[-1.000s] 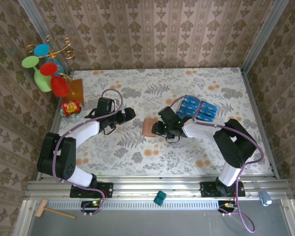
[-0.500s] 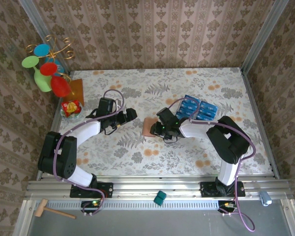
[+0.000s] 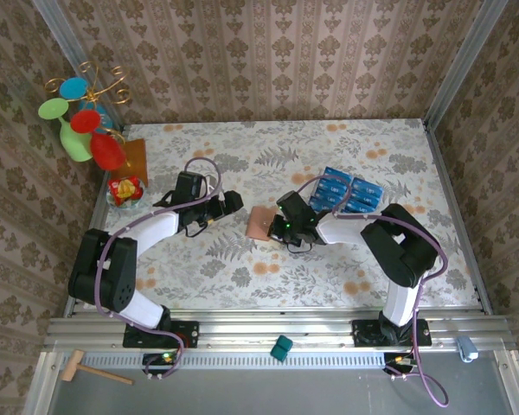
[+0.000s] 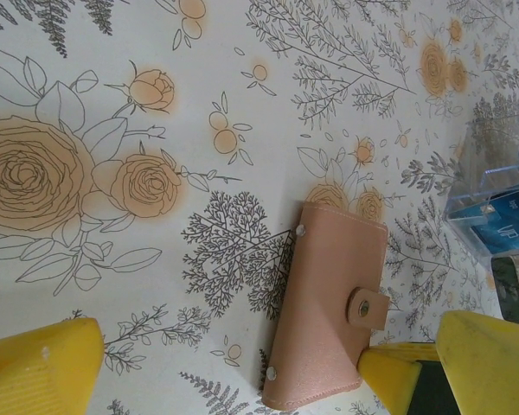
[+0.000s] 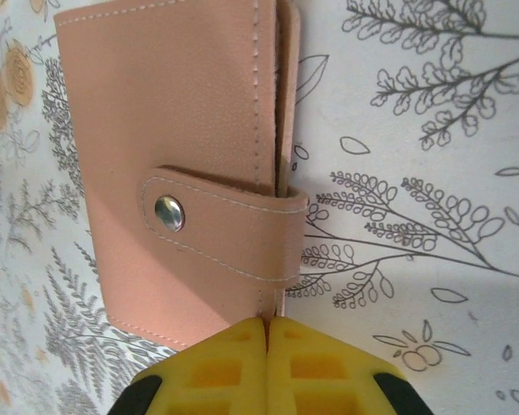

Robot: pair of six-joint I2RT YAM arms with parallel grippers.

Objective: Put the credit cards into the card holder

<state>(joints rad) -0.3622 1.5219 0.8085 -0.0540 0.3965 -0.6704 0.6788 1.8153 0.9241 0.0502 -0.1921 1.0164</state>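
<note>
The card holder (image 3: 259, 222) is a pinkish-brown wallet lying flat on the floral table, its strap snapped closed (image 5: 169, 212). My right gripper (image 5: 266, 333) is shut on the card holder (image 5: 173, 130), pinching a thin edge just below the strap; it sits right of the holder (image 3: 281, 226). My left gripper (image 4: 268, 346) hangs open, its yellow fingers (image 4: 39, 367) far apart, left of the wallet (image 4: 329, 285) and above the table (image 3: 231, 202). The blue credit cards (image 3: 348, 191) lie in a clear tray to the right, also seen at the edge (image 4: 509, 223).
A stand with coloured glass discs (image 3: 82, 117), an amber square (image 3: 135, 156) and a small dish of sweets (image 3: 124, 189) occupy the far left. Patterned walls close in three sides. A teal block (image 3: 281, 348) and wooden mallet (image 3: 86, 370) lie on the front rail.
My right gripper has closed onto the card holder's edge, and its arm has drawn in. The left gripper has crept slightly right, still open.
</note>
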